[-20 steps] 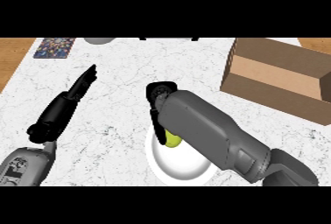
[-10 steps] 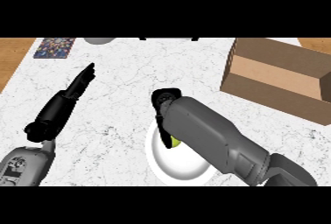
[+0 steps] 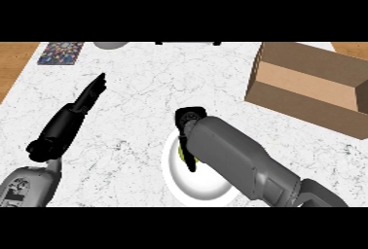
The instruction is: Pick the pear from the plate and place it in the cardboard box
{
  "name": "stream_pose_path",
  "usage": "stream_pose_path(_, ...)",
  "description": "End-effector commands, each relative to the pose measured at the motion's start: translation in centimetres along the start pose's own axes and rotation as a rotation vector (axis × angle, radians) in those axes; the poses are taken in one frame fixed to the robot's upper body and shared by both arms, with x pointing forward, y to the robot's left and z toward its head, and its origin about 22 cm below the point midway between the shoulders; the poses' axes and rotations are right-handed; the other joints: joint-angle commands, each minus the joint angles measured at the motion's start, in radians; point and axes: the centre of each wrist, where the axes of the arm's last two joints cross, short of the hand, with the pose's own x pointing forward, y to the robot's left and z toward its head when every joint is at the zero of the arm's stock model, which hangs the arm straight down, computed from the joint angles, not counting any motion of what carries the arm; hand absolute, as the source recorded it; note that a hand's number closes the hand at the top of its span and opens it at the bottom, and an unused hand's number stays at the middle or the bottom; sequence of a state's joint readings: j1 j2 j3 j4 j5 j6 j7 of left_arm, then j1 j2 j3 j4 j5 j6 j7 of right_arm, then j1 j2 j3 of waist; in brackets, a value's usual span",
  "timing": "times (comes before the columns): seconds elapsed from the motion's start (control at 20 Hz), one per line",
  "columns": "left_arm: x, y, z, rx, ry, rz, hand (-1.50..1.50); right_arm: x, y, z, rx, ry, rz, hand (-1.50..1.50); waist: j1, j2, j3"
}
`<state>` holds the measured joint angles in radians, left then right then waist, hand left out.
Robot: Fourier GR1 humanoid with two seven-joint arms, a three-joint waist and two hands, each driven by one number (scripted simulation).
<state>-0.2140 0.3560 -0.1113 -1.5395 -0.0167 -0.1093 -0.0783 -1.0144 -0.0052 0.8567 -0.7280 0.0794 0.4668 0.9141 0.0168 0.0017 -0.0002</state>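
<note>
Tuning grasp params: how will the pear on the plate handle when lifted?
Mostly hidden under the right hand; only a yellow-green sliver of the pear shows. Probably rigid, with rounded sides, so apt to roll on the smooth white plate if nudged. Likely light.

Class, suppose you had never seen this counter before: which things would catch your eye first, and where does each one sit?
First, the right robot hand on its big grey forearm, low and central, reaching down over the white plate, where a sliver of the yellow-green pear shows beside the fingers. Next, the open cardboard box at the upper right. The left robot hand lies stretched out at the left.
</note>
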Motion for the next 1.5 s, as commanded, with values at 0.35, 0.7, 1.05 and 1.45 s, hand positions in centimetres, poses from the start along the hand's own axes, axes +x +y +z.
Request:
stream_pose_path(0.35, 0.8, 0.6, -0.7, 0.002, -0.002, -0.008, 0.00, -1.1, 1.8, -1.8, 0.022, 0.077, 0.012, -1.50, -0.001, 0.001, 0.000)
stream_pose_path(0.7, 0.3, 0.6, -2.5, -0.005, -0.007, -0.006, 0.00, -1.4, 4.3, -2.9, -0.001, -0.051, 0.045, 1.50, 0.008, 0.008, 0.000)
stream_pose_path(1.05, 1.0, 0.5, 0.0, -0.005, -0.006, -0.016, 0.00, -1.5, 3.2, -2.6, -0.147, -0.105, 0.124, 1.50, -0.004, 0.000, 0.000)
stream_pose_path(1.45, 0.1, 0.9, 0.1, 0.011, 0.020, 0.001, 0.00, -2.4, 4.0, 0.5, -0.462, -0.589, 0.237, 1.50, -0.025, -0.007, 0.003)
